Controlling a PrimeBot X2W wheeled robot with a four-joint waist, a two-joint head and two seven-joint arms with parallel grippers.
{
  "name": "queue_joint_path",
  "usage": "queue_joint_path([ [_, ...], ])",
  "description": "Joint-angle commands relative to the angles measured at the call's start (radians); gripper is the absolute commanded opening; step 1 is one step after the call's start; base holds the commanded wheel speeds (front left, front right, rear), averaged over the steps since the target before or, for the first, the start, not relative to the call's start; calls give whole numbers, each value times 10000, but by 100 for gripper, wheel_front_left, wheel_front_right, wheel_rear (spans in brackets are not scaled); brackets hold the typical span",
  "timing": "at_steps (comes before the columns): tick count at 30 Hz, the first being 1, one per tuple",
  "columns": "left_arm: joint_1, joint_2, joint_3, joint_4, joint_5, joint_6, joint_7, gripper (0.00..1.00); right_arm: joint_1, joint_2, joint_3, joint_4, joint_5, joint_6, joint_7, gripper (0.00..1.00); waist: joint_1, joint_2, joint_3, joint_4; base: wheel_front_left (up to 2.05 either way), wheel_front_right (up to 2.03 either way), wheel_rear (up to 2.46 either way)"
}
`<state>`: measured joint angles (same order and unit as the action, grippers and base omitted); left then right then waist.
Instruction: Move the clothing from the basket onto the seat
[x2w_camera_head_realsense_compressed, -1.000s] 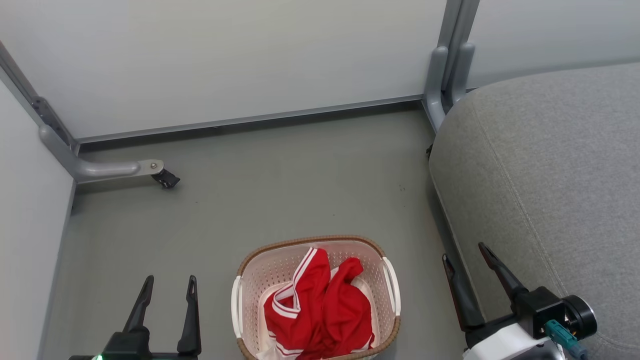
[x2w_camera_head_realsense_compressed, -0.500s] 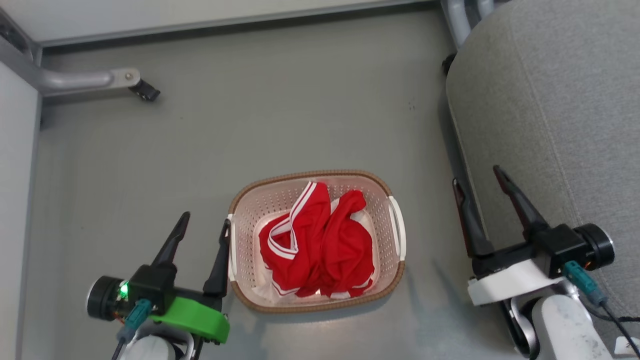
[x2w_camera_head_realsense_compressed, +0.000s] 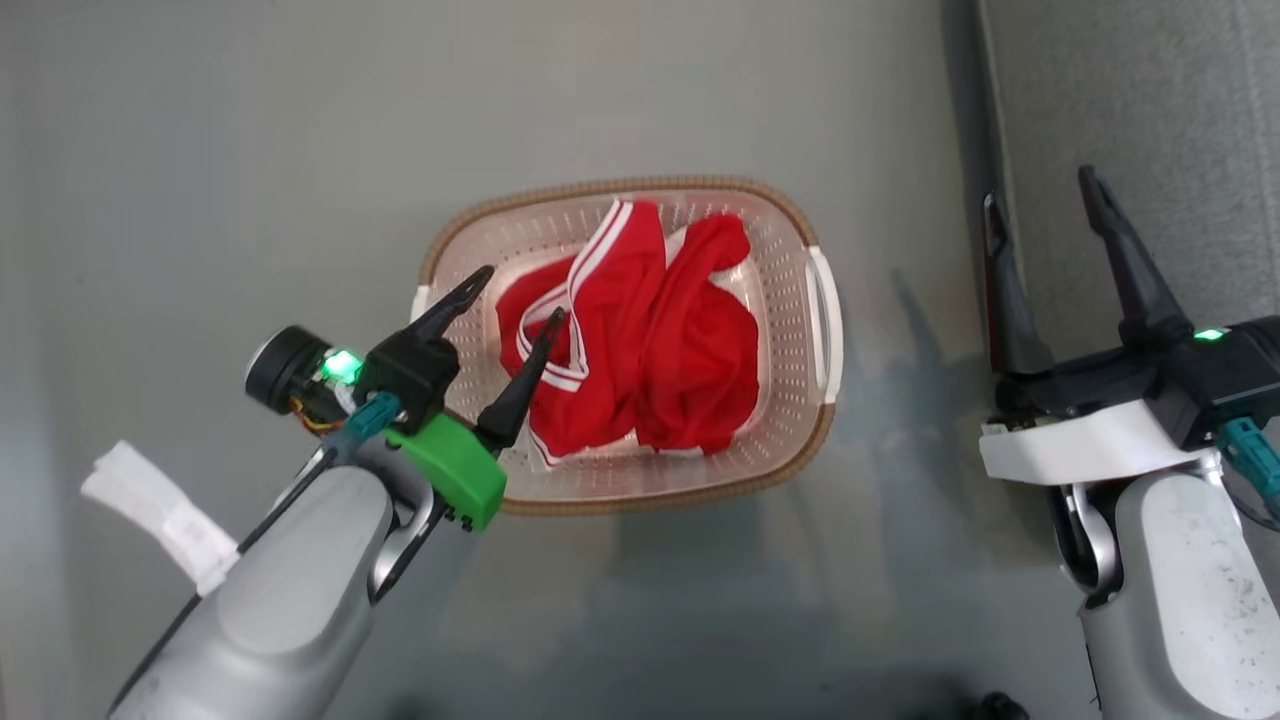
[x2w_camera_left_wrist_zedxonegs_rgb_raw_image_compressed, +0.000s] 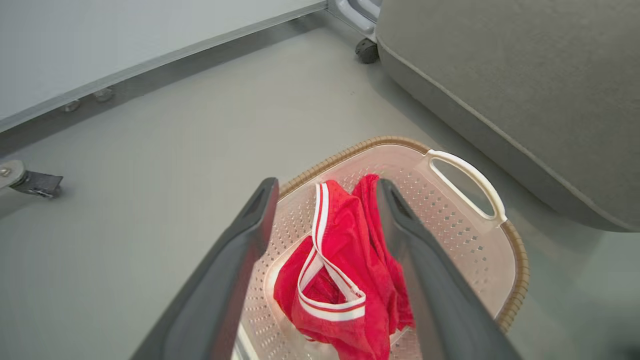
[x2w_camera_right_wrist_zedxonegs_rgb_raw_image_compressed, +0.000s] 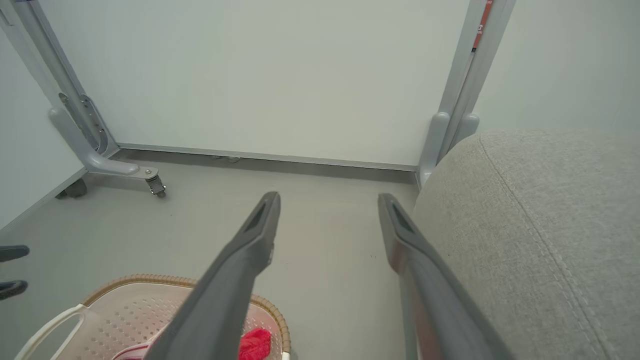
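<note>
Hovering at the centre-left of the head view, the left gripper (x2w_camera_head_realsense_compressed: 521, 293) has its two fingers spread wide and holds nothing; one tip is over the left wall of the basket (x2w_camera_head_realsense_compressed: 660, 497), the other over the red cloth. I judge it is placed so in order to come down and pinch the fabric. The clothing (x2w_camera_head_realsense_compressed: 650, 340), a red jersey with white striped trim, lies crumpled inside the basket in the middle of the frame; nothing else is seen in it, and part of the perforated bottom around it is bare. The basket stands on the grey floor (x2w_camera_head_realsense_compressed: 250, 150), near the seat (x2w_camera_head_realsense_compressed: 1150, 100) at the upper right. The right gripper (x2w_camera_head_realsense_compressed: 1038, 186), at the right side, is also wide and empty, its fingers at the border of the seat — well apart from the clothing, so probably it waits
</note>
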<state>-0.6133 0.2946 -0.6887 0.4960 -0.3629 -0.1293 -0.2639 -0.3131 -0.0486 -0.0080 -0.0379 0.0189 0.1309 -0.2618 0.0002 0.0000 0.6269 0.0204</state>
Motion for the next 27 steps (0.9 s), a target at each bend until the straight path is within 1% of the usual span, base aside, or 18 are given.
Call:
queue_joint_path([
  [1,-445,185,-290,230,-141,-18,-9,100,-197,-32,26,-84,103,-3,-49,100,-2,0,1475,-318,0,0,0],
  [8,-2089,413,-2497,2070,-895,-19,-7,100,-318,-30,86,-326,459,-3,-49,100,-2,0,2341,-844,0,0,0],
  [14,-3074,439,-3989,3419,-1174,-19,107,100,-353,-29,179,-398,783,-3,-49,100,-2,0,2843,-1171,0,0,0],
  [20,-3739,598,-4794,4326,-959,-20,53,100,-485,-29,261,-482,1117,-3,-49,100,-2,0,3234,-1426,0,0,0],
  [27,-4086,561,-5126,5218,-990,-40,41,100,-585,-30,397,-435,1396,-3,-49,100,-2,0,3562,-1640,0,0,0],
])
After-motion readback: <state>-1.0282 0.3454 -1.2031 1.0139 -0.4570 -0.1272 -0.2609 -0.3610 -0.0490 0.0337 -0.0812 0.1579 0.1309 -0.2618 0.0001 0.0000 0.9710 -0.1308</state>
